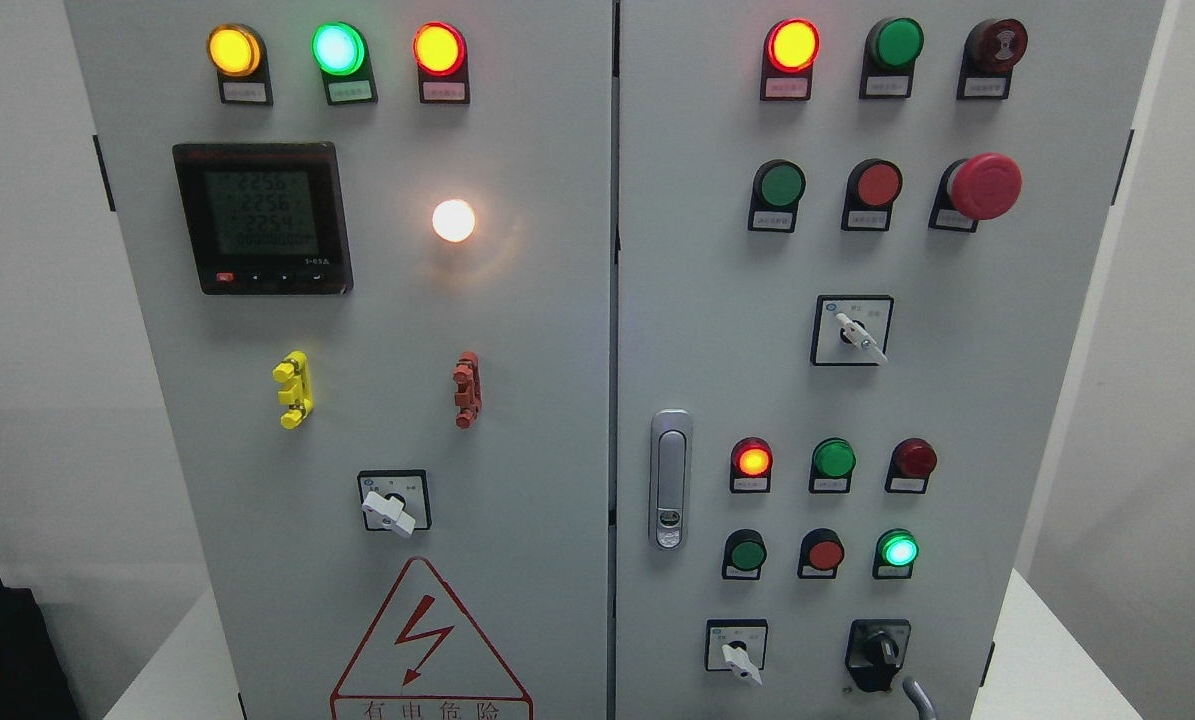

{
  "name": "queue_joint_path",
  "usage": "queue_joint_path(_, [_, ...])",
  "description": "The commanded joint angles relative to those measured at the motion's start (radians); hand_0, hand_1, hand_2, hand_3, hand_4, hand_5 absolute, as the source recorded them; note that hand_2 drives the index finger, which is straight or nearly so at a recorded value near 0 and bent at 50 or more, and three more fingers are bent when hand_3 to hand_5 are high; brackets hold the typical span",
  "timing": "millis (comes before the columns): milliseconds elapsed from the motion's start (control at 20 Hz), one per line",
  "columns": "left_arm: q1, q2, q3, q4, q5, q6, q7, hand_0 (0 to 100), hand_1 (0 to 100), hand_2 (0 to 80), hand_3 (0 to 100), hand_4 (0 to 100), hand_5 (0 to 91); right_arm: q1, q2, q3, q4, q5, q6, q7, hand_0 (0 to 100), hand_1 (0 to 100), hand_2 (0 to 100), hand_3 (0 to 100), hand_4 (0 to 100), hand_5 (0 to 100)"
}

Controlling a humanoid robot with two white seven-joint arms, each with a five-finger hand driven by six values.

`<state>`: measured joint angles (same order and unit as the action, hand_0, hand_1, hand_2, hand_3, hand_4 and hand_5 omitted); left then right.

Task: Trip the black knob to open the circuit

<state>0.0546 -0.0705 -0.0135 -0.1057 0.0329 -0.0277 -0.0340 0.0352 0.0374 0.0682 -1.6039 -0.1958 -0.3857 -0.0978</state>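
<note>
A grey cabinet (517,300) with two doors fills the view. Its left door carries a meter (262,217), a lit white lamp (454,220) and a white switch (389,511) above a warning triangle (427,640). The right door holds rows of lamps and buttons, a red mushroom button (982,186) and a latch (669,478). The black knob (878,652) sits at its lower right, near the bottom edge. A grey tip (919,697) shows just beside it; whether it belongs to any fingers, or their state, cannot be told.
</note>
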Motion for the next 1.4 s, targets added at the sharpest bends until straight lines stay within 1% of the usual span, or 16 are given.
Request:
queue_joint_path(0, [-0.004,-0.002,0.001,0.0,0.002,-0.001,0.0,12,39,0.0,0,0,0.0,-0.005,-0.007,-0.008,-0.03,-0.002,-0.015,0.001,94,85,0,100,94,90])
queue_joint_path(250, [-0.002,-0.002,0.001,0.0,0.002,-0.001,0.0,12,39,0.0,0,0,0.0,0.025,-0.005,-0.004,-0.065,-0.004,-0.015,0.001,96,85,0,100,93,90])
queue_joint_path(350, [-0.002,-0.002,0.001,0.0,0.002,-0.001,0.0,12,39,0.0,0,0,0.0,0.04,-0.004,-0.004,-0.082,-0.004,-0.013,0.001,96,83,0,100,93,89])
queue_joint_path(450, [-0.002,-0.002,0.001,0.0,0.002,0.0,0.0,12,39,0.0,0,0,0.0,0.052,-0.001,-0.002,-0.093,-0.004,-0.013,0.0,96,80,0,100,90,87])
queue_joint_path(550, [-0.002,-0.002,0.001,0.0,0.002,-0.001,0.0,12,39,0.0,0,0,0.0,0.074,-0.001,0.002,-0.111,-0.004,-0.013,-0.008,93,76,0,100,87,83])
queue_joint_path(750, [-0.004,-0.002,0.001,0.0,0.002,-0.001,0.0,12,39,0.0,0,0,0.0,0.117,0.002,0.01,-0.143,-0.004,-0.016,-0.011,86,73,0,95,81,76])
queue_joint_path(950, [-0.002,-0.002,0.001,0.0,0.002,-0.001,0.0,12,39,0.0,0,0,0.0,0.176,0.006,0.013,-0.174,-0.004,-0.021,-0.011,84,72,0,86,72,71])
queue_joint_path(1100, [-0.002,-0.002,0.001,0.0,0.002,-0.001,0.0,12,39,0.0,0,0,0.0,0.216,0.009,0.018,-0.186,-0.004,-0.041,-0.011,82,62,0,78,62,60])
queue_joint_path(1150, [-0.004,-0.002,0.001,0.0,0.002,-0.001,0.0,12,39,0.0,0,0,0.0,0.229,0.01,0.019,-0.191,-0.004,-0.048,-0.011,79,55,0,72,58,53])
queue_joint_path(1200, [-0.004,-0.002,0.001,0.0,0.002,-0.001,0.0,12,39,0.0,0,0,0.0,0.238,0.01,0.019,-0.192,-0.004,-0.053,-0.011,72,49,0,66,52,47])
queue_joint_path(1250, [-0.004,-0.002,0.001,0.0,0.002,-0.001,0.0,12,39,0.0,0,0,0.0,0.25,0.01,0.021,-0.197,-0.004,-0.053,-0.011,64,46,0,59,45,42])
queue_joint_path(1300, [-0.004,-0.002,0.001,0.0,0.002,-0.001,0.0,12,39,0.0,0,0,0.0,0.261,0.013,0.022,-0.202,-0.004,-0.055,-0.011,45,44,0,52,40,37])
queue_joint_path(1350, [-0.002,-0.002,0.001,0.0,0.002,-0.001,0.0,12,39,0.0,0,0,0.0,0.27,0.018,0.027,-0.203,-0.002,-0.059,-0.011,37,42,0,47,36,33])
